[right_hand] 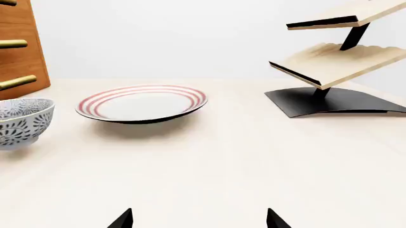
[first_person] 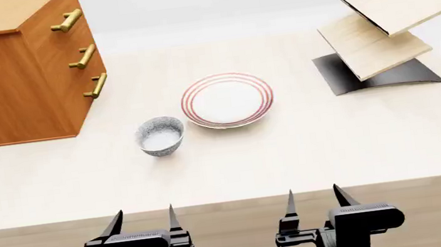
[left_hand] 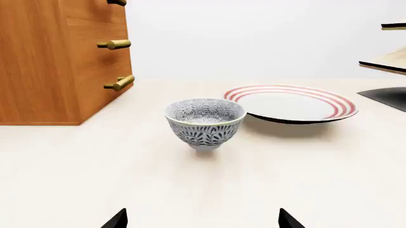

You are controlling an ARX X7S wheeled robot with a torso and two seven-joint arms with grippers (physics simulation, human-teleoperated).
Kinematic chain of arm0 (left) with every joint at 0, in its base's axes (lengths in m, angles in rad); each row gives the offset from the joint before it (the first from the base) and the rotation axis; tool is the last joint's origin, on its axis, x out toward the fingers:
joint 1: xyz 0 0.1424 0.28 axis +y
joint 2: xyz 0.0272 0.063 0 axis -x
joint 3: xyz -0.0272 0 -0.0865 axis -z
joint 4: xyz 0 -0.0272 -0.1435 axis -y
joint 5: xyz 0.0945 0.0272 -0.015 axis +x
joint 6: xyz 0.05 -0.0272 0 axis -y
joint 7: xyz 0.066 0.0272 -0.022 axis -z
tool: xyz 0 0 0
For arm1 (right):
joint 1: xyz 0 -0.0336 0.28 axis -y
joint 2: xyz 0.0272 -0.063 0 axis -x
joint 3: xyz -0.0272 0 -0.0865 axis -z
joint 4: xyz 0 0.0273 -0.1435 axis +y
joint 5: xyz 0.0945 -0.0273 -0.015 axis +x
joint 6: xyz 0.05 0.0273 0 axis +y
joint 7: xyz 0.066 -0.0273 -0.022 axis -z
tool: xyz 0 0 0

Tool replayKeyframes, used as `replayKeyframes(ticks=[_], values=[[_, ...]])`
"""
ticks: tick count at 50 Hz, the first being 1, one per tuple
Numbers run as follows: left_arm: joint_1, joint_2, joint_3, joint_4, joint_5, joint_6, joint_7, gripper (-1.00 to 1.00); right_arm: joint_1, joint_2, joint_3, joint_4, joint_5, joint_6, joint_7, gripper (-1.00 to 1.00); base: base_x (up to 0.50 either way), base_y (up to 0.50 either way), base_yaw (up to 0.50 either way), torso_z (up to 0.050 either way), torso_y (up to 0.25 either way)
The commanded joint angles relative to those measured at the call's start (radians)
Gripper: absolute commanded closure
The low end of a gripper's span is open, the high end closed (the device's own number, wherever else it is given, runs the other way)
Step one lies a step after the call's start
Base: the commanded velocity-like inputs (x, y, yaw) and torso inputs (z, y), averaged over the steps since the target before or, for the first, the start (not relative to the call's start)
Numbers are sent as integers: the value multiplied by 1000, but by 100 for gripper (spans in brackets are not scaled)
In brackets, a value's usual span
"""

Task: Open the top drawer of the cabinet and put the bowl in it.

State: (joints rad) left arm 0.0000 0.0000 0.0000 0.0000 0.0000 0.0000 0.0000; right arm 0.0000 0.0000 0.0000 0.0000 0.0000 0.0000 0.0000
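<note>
Black metal nearest: the left gripper and the right gripper are hovering at the near edge of the table, fingers spread, both released and carrying nothing. Taking the bowl as landmark: it is sitting upright on the table, ahead of the left gripper and well apart from it, roughly in line with its spread fingers in the left wrist view. The red-ringed plate is lying just beyond the bowl, toward the right arm's side, near but apparently not touching. Farther beyond the bowl on the left arm's side, the cabinet is standing with the top drawer flush and closed, brass handle untouched. Farthest right of the bowl, pale boards on a black stand are tilting. Judging progress: nothing done yet; opening the drawer, lifting the bowl and placing it all remain.
</note>
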Motion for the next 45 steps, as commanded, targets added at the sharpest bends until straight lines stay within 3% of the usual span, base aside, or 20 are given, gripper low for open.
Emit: replayKeyframes(ticks=[1,8,45], values=[[-2,-16,20,-2,-12,-3,-20,-100,3,16,-18,4,14,6,22,-100,0,0,0,0,0],[-5,-39,42,26,-68,-51,-26,-100,11,39,-44,1,32,30,51,-100,0,0,0,6,1],[2,-97,98,78,-115,-85,-88,-100,12,90,-102,-4,88,41,109,-100,0,0,0,50,19]])
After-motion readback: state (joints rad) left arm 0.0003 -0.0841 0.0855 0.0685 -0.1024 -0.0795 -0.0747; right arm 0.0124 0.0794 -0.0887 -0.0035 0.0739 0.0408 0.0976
